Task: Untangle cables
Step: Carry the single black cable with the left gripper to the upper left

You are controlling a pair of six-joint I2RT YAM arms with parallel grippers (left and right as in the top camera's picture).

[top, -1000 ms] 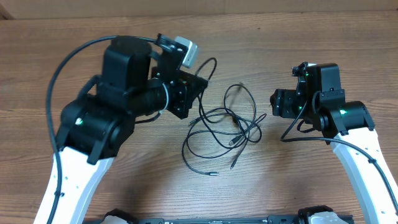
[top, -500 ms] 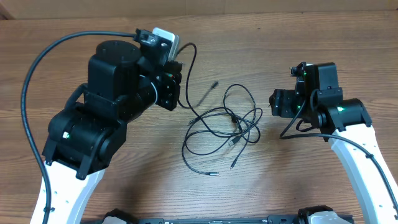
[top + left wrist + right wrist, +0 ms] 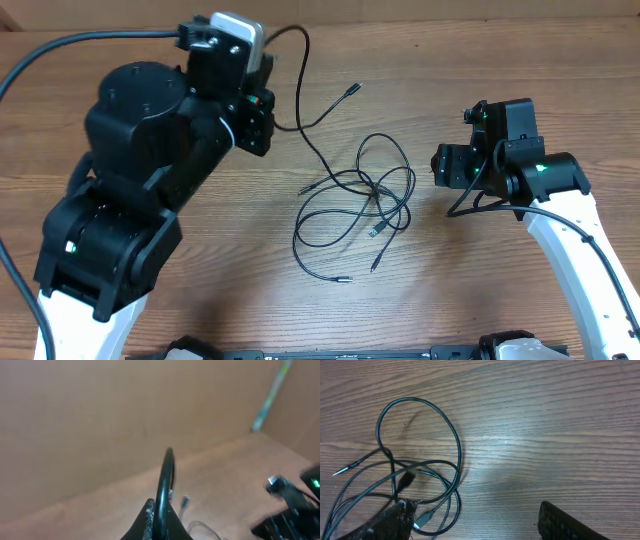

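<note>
Between the fingers of your left pincer [image 3: 160,512], which is fully closed, one thin black cable [image 3: 164,475] is pinched and held up off the counter [image 3: 500,60]. From that grip the cord arcs over and drops toward five o'clock. Its free plug [image 3: 353,90] lies at twelve o'clock of the knot, and the other run leads down into the knot. The tangle of cables [image 3: 365,195] sits mid-counter, its loops crossing each other. Your right pincer [image 3: 472,507] waits at three o'clock of the tangle, jaws spread wide and holding nothing. By my reading you are early on: one cord is partly drawn out, none is fully separated, and the crossed loops remain to be pulled apart.
</note>
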